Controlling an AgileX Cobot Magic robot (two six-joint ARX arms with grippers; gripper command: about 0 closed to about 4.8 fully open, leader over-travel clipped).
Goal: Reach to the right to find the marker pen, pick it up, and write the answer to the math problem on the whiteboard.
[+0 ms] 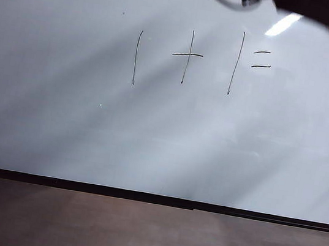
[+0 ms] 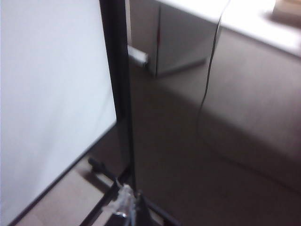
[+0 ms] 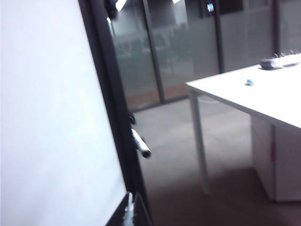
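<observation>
Filling the exterior view, the whiteboard [image 1: 59, 120] carries the math problem [image 1: 201, 60] toward twelve o'clock, with bare board after the two dashes. The marker pen [image 3: 140, 143] juts from the black frame [image 3: 110, 94] in the right wrist view. The right claw [image 3: 129, 212] sits clenched and empty beside that frame. The left claw [image 2: 121, 205] hangs near the stand [image 2: 101, 169]; it is shut and empty.

Grey-brown floor [image 3: 225, 141], white desk [image 3: 254, 96] — frosted glass partitions [image 3: 178, 52] behind, dim light
</observation>
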